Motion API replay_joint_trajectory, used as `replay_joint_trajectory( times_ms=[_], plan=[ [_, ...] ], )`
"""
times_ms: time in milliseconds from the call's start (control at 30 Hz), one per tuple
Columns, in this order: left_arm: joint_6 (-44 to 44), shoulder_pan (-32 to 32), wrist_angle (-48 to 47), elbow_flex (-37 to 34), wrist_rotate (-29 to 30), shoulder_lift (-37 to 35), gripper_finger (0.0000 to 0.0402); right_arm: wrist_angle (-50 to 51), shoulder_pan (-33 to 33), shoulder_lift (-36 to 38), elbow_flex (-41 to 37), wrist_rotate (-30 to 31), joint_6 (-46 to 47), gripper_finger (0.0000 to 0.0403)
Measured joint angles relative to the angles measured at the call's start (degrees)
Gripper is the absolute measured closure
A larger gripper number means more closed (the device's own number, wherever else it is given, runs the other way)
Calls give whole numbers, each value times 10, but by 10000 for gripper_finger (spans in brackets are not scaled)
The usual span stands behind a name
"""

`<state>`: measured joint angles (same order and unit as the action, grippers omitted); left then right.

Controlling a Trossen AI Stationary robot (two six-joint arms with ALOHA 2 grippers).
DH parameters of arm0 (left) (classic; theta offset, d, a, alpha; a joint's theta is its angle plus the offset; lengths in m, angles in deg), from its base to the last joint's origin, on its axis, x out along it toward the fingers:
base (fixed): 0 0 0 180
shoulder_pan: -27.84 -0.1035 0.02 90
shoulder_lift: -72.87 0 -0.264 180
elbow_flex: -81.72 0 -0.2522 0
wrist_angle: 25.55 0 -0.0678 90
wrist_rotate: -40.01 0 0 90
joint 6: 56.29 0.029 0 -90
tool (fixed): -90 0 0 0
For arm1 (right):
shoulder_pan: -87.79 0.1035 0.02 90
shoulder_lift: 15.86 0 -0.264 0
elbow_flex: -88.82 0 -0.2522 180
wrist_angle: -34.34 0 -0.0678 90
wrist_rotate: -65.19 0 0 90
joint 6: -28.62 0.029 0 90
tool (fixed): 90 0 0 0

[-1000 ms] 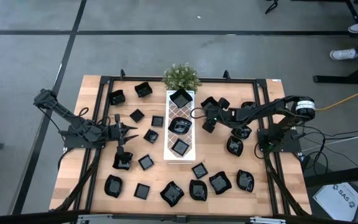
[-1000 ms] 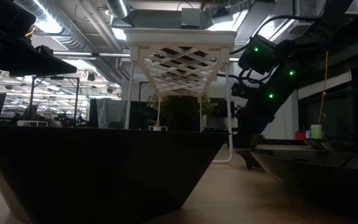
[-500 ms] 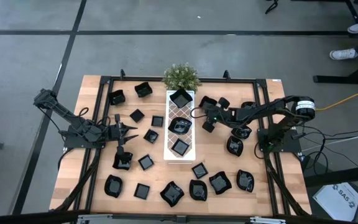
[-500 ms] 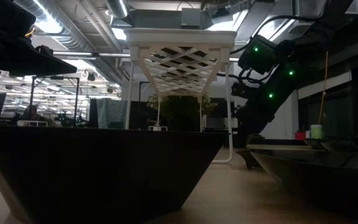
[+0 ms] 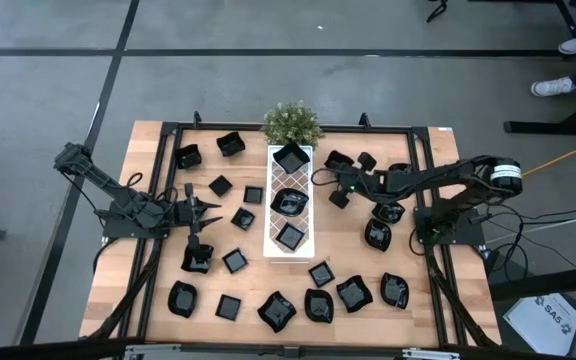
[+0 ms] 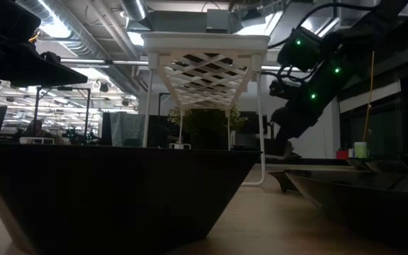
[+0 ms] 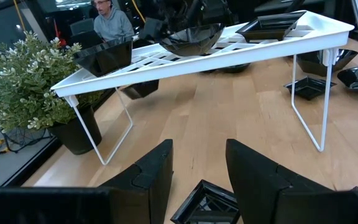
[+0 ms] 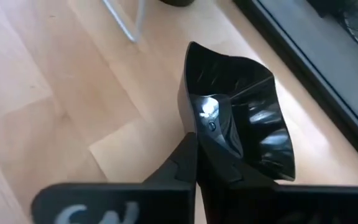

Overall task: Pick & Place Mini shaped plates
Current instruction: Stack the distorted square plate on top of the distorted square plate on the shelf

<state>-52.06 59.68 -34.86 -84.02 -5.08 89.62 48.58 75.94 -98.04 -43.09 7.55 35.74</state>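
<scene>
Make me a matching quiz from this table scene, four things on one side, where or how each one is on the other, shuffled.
Things:
1. plant
2. white tray
3. right pincer
4. left pincer

Places or states:
A. open, over the table's left half
B. shut on a black plate, right of the tray
C. at the table's far edge, at the tray's end
D. down the table's middle, three black plates on it

Pairs: 1-C, 2-D, 3-B, 4-A
</scene>
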Motion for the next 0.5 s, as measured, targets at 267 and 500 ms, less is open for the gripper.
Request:
replay_joint_trajectory(
  times_ms=[267,500],
  plan=[
    [0,0,0,0,0,0,258,31,0,57,0,11,2,398],
    [0,0,0,0,0,0,258,51,15,109,0,67,-4,399]
  ],
)
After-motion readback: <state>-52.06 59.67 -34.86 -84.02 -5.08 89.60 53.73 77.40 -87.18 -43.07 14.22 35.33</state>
